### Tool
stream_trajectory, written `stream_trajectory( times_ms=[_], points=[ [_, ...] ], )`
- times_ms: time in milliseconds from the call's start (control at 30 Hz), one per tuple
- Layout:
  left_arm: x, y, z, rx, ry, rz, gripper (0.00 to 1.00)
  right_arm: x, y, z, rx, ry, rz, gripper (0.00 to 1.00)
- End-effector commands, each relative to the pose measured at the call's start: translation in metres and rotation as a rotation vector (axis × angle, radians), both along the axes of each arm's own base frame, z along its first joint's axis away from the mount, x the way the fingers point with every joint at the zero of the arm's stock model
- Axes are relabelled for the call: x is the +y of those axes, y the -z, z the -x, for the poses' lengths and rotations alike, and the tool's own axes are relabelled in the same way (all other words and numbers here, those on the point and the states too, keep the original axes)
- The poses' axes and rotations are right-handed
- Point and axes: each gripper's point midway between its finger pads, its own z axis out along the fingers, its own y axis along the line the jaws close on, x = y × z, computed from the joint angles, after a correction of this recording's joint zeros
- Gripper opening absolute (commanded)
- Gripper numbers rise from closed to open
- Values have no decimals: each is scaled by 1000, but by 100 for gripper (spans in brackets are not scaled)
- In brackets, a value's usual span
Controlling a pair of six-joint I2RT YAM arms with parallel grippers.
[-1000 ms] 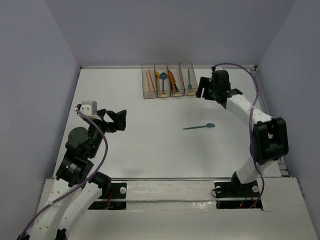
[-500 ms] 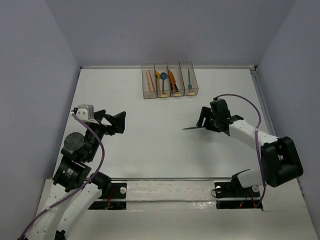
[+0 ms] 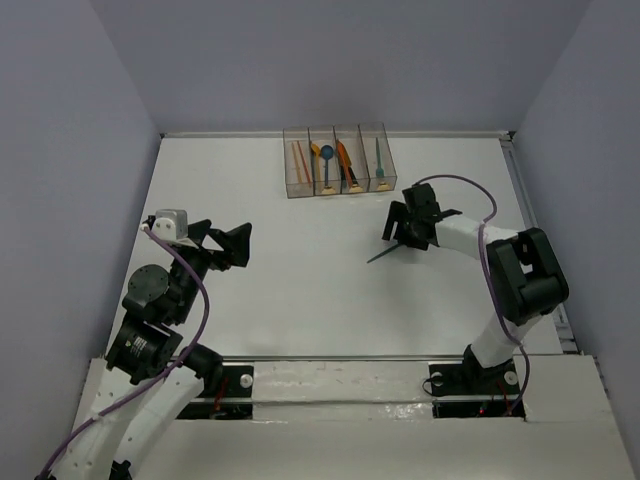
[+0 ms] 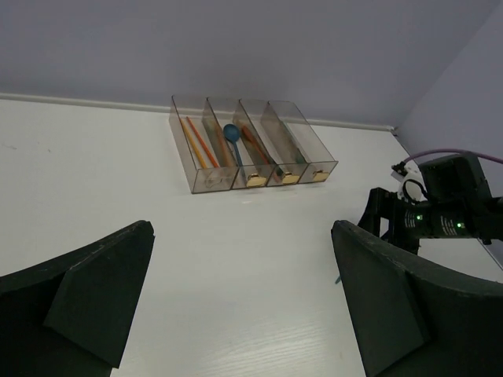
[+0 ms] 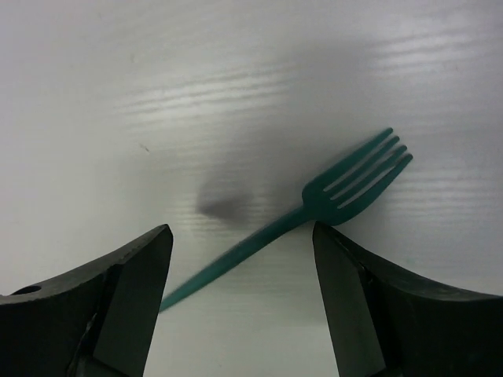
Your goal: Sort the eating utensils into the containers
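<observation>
The right claw (image 5: 240, 236) hangs open and empty right over the fork (image 5: 291, 222), which lies flat on the surface (image 3: 280, 290). The fork's handle slants across the gap between the fingers (image 5: 134, 283).

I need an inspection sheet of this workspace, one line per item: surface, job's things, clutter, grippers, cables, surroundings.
Surface: white table, no spill seen.
Job's things: one teal fork lies flat on the table; four joined clear bins at the far edge hold orange sticks, a blue spoon and other pieces.
Clutter: nothing seen.
Grippers: left gripper open, empty, above the table; right gripper open, one finger on each side of the fork's handle, not gripping it.
Cables: left purple cable and right purple cable loop along their arms, away from the bins.
Surroundings: plain pale walls on three sides.
</observation>
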Motion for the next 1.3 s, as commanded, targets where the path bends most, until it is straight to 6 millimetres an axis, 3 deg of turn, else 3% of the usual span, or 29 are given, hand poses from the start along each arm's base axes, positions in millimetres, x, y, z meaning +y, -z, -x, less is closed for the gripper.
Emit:
stream_trajectory(
  times_ms=[0,133,200,467,567,700,767,933,1100,1133,1267],
  points=[
    [-1,-5,-2,-21,-1,11,99,0,-1,-25,-19,-32,61,77],
    [0,-5,-2,-20,-6,11,99,-3,16,-14,54,-69,123,69],
    [0,-5,-2,-22,-4,12,99,3,20,-3,67,-100,169,59],
    [-1,-5,-2,-21,-1,11,99,9,38,31,149,-140,329,43],
    [-2,-5,-2,-22,2,11,99,7,49,37,190,-142,367,29],
    [-1,-6,-2,-22,-1,12,99,7,52,41,206,-140,386,18],
    [-1,-5,-2,-21,0,12,99,6,51,42,204,-133,384,6],
    [-4,-3,-2,-14,8,7,99,1,28,38,143,-90,381,0],
    [-4,-2,-3,-11,6,6,99,1,-18,28,36,-85,361,0],
    [-3,-2,-3,-10,3,6,99,5,-37,24,-19,-98,331,0],
    [-1,-3,-4,-11,-9,7,99,17,-75,9,-123,-140,285,0]
  ],
)
